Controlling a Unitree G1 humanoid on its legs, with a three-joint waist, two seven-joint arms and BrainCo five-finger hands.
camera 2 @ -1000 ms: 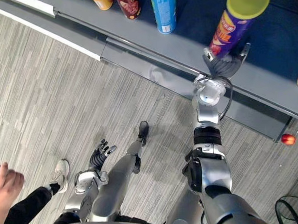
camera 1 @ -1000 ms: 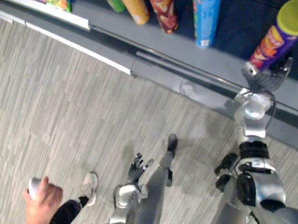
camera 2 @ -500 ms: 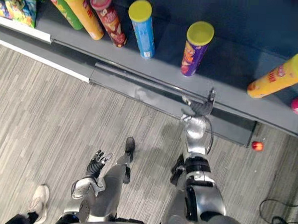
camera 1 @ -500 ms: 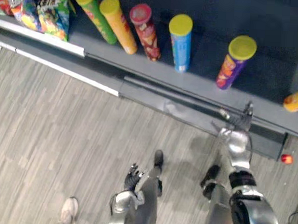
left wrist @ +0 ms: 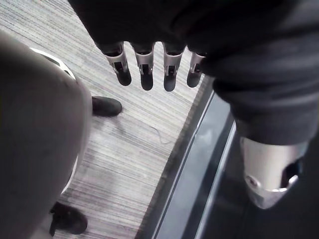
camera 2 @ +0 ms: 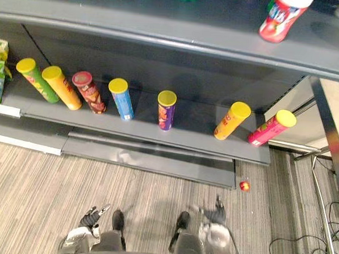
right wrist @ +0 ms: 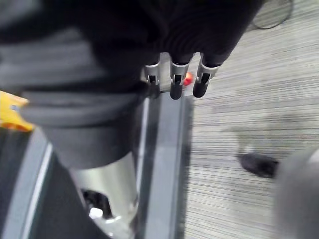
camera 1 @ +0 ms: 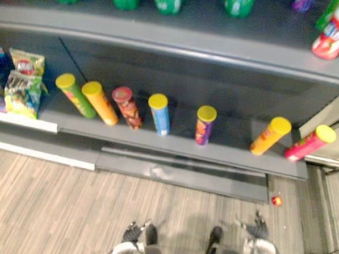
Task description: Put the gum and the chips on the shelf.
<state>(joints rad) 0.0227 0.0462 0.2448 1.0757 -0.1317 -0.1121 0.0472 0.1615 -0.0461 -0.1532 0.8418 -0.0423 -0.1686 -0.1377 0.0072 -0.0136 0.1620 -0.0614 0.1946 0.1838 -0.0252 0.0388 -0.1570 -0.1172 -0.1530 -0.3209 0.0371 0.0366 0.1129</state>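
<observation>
a: what are your eyes showing?

b: in the left eye view the chips tubes (camera 1: 160, 114) are standing in a row on the lower shelf (camera 1: 231, 144), with the purple tube (camera 1: 205, 124) sitting mid-row. my left robot hand (camera 1: 132, 233) and right robot hand (camera 1: 258, 228) are hanging low over the floor (camera 1: 51, 206), well apart from them. a red ball (camera 1: 276, 200) is lying by the shelf's base.

a: and the wrists?

b: in the left wrist view my fingers (left wrist: 144, 74) are pointing straight, holding nothing. in the right wrist view the fingers (right wrist: 174, 82) are stretching out empty, with the red ball showing just past the tips.
</observation>
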